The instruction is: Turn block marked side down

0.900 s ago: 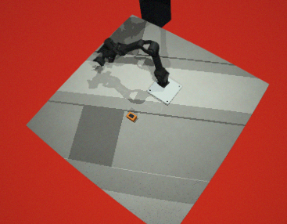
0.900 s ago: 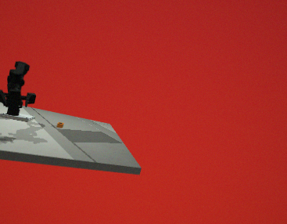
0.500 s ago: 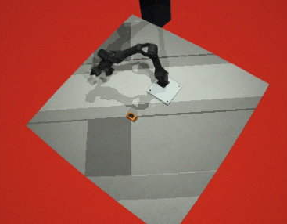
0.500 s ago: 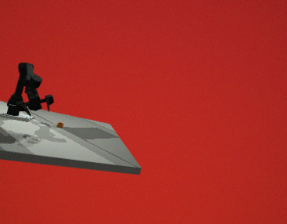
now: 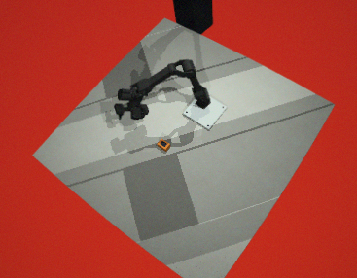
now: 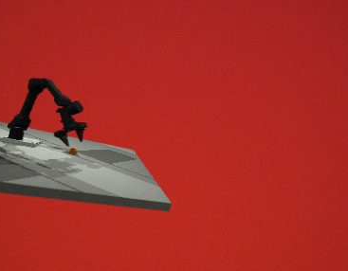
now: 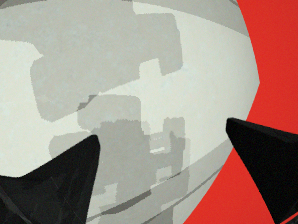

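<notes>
The small orange block (image 5: 166, 147) (image 6: 73, 152) rests on the table (image 5: 227, 160) (image 6: 126, 182). A dark mark (image 5: 163, 143) shows on its upper face in the top view. The block is out of the wrist view. My gripper (image 5: 129, 115) (image 6: 74, 142) (image 7: 165, 133) is open, with nothing between its fingers. It hangs above the table, pointing downward. In the top view it is up and left of the block; in the exterior view the fingertips appear just above the block.
The arm's white base plate (image 5: 211, 119) (image 6: 33, 142) lies up and right of the block in the top view. A black post (image 5: 193, 15) stands beyond the table's top edge there. Dark shadow patches cross the table. Beyond its edges is plain red.
</notes>
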`<state>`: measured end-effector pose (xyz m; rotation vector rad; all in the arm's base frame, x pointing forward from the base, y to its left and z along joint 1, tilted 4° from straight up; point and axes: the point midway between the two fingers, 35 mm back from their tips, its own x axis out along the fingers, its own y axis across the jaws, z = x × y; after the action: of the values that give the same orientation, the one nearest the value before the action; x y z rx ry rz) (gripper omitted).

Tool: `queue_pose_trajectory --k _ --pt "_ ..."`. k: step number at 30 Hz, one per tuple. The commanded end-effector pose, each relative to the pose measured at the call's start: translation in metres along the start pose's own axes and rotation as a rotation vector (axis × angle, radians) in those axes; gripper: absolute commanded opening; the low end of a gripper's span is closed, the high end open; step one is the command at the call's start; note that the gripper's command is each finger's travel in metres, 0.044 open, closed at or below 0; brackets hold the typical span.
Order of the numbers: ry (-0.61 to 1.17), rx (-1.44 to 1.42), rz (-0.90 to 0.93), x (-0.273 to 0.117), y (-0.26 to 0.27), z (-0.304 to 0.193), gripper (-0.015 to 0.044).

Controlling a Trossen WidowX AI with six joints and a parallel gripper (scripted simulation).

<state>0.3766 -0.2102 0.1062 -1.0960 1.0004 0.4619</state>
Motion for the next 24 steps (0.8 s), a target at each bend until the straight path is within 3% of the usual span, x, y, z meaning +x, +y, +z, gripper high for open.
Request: queue_pose_trajectory --k 1,14,24 --pt "-0.006 0.329 0.192 -0.001 0.027 0.068 0.044" --pt "0.287 0.912 0.486 -0.046 0.106 0.178 0.044" --pt "0.33 0.958 0.496 -0.052 0.114 0.185 0.044"
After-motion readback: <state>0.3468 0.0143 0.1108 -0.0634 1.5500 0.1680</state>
